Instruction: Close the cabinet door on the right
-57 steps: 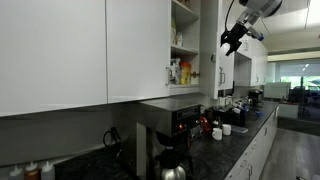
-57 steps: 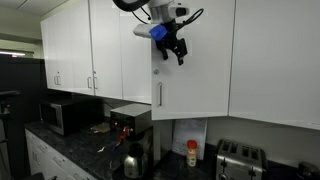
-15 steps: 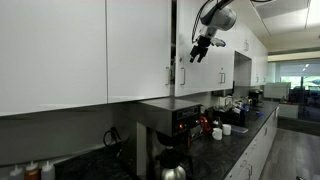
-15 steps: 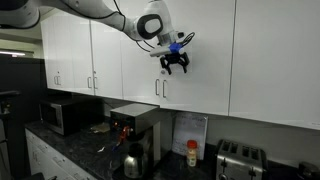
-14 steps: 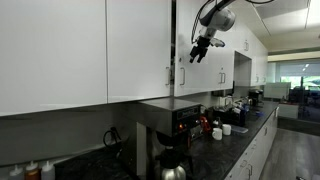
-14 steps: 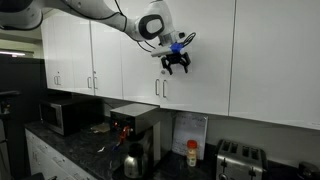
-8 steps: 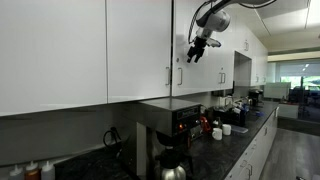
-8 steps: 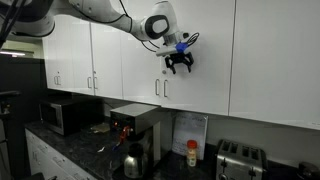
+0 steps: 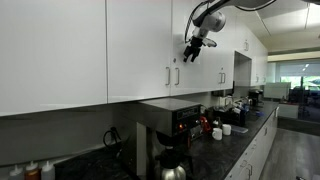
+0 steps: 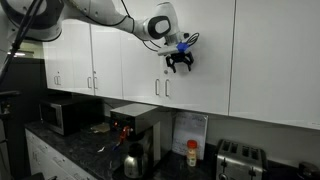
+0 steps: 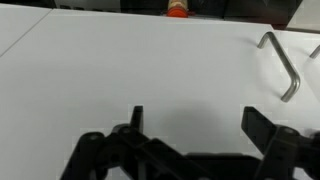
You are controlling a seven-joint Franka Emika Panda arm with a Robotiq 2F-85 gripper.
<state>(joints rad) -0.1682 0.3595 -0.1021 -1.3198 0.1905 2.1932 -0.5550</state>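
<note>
The right cabinet door (image 10: 195, 75) is white with a metal bar handle (image 10: 166, 88) at its lower left. It sits flush with the neighbouring doors in both exterior views (image 9: 200, 60). My gripper (image 10: 180, 62) is open and empty, its fingertips against the door's face above the handle; it also shows in an exterior view (image 9: 191, 50). In the wrist view the two black fingers (image 11: 195, 118) are spread apart against the white door panel (image 11: 130, 60), with the handle (image 11: 282, 62) at the right edge.
A dark countertop (image 10: 80, 150) runs below with a microwave (image 10: 62, 115), a coffee machine (image 10: 130, 125), a kettle (image 10: 133, 160) and a toaster (image 10: 235, 158). More white cabinets (image 10: 70, 55) flank the door. An orange-capped bottle (image 10: 192, 153) stands by the wall.
The door has swung from wide open, showing the shelves, to shut flush. My gripper followed it in, pressing on its face, and moved only slightly in the last second.
</note>
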